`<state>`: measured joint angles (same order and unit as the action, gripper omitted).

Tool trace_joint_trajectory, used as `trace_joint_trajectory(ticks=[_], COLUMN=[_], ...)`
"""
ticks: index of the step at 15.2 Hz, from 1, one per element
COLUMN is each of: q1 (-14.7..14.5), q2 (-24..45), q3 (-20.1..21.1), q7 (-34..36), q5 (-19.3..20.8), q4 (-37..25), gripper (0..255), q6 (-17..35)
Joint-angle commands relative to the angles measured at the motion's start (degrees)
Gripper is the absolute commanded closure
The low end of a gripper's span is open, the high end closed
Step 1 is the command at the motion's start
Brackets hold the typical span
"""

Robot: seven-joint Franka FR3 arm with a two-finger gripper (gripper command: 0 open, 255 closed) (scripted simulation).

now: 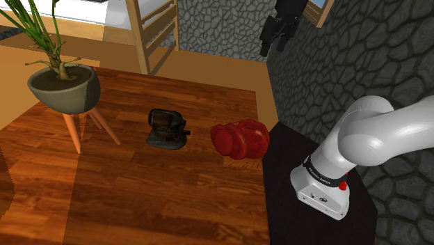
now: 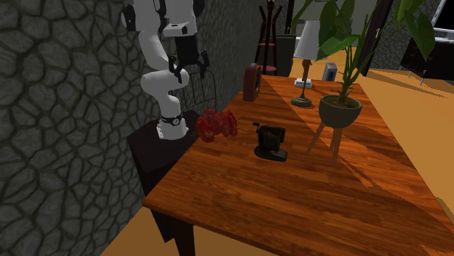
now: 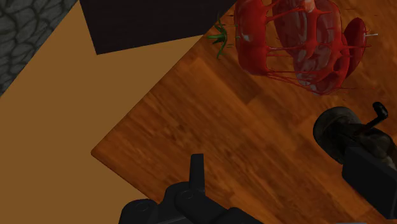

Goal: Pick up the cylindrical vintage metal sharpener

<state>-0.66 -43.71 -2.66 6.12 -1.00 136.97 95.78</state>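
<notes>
Hanging high in the air by the stone wall (image 1: 334, 62), the pincer (image 1: 275, 46) was well apart from the dark sharpener (image 1: 167, 129) and in contact with nothing on the table. The sharpener stood on the wooden table (image 1: 139, 202), crank showing. In the shoulder view it was just left of a red ribbed object (image 1: 240, 139) and right of a potted plant (image 1: 64, 87) on a tripod. Couldn't tell whether the pincer was open or closed.
</notes>
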Motion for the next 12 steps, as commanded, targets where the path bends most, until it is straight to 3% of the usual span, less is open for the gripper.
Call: trace_joint_trajectory(ticks=[1, 12], q1=[0.0, -4.7], q2=[0.0, 11.1], q3=[0.0, 10.6], q7=[0.0, 10.2], q5=[0.0, -5.3], q4=[0.0, 4.3], gripper=[0, 0], q6=[0.0, 15.4])
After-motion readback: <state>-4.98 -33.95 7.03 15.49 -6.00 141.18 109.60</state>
